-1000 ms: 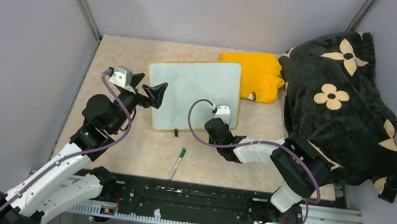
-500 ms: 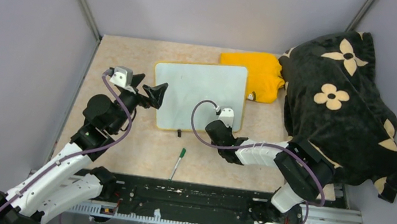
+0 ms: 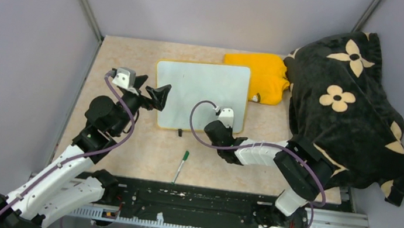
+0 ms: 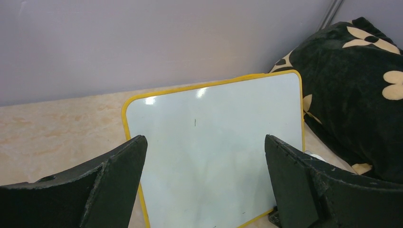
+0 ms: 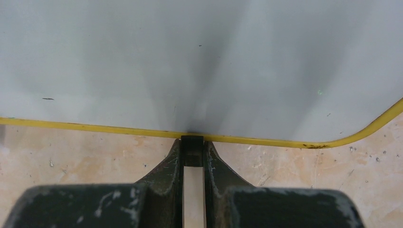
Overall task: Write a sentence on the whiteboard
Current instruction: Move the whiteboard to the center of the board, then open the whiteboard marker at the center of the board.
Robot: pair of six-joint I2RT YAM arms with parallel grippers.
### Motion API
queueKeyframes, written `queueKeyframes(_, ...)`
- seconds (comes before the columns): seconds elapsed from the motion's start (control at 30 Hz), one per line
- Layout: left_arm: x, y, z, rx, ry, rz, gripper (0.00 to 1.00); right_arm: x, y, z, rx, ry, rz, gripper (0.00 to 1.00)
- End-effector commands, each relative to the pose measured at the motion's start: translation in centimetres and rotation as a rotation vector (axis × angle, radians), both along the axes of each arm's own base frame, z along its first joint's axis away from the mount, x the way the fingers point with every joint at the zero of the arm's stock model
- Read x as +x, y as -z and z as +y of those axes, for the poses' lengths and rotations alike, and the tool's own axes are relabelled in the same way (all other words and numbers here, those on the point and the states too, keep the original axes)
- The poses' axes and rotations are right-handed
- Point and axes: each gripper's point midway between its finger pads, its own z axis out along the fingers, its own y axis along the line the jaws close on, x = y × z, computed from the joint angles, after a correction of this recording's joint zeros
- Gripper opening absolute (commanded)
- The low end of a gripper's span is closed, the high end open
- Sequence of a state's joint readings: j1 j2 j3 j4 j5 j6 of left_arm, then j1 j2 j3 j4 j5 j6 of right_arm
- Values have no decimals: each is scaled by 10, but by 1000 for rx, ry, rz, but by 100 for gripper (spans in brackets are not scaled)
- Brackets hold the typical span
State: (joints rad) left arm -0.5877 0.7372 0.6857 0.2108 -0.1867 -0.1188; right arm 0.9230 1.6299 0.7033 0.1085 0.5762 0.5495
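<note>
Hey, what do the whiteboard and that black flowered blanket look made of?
The whiteboard: smooth glossy panel, probably laminate, judging by the glare spots; its yellow rim looks plastic. The blanket: soft plush fabric, likely fleece, since it is matte, fuzzy and draped in folds.

Glossy smooth whiteboard (image 3: 201, 93), plush black blanket (image 3: 356, 131)

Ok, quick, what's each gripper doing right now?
Left gripper: open, holding nothing.
Right gripper: shut on the black clip foot at the whiteboard's near edge.
</note>
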Motion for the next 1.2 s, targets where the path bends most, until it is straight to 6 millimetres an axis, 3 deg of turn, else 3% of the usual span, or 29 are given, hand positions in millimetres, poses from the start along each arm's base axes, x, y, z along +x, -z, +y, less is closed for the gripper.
queueKeyframes(0.0, -1, -5, -3, -19, 12, -20, 99, -4, 6, 14, 4, -42, 35, 0)
queueKeyframes(0.23, -1, -4, -3, -19, 13, -17, 99, -8, 6, 12, -9, -93, 24, 0)
queueKeyframes(0.67, 0, -1, -5, -13, 15, -9, 99, -11, -3, 34, 8, -240, -5, 0)
queueKeyframes(0.97, 0, -2, -4, -14, 15, -11, 99, -13, 1, 34, 27, -198, 27, 0)
queueKeyframes(1.17, -1, -3, -4, -16, 15, -16, 99, -14, 0, 31, 51, -174, 28, 34)
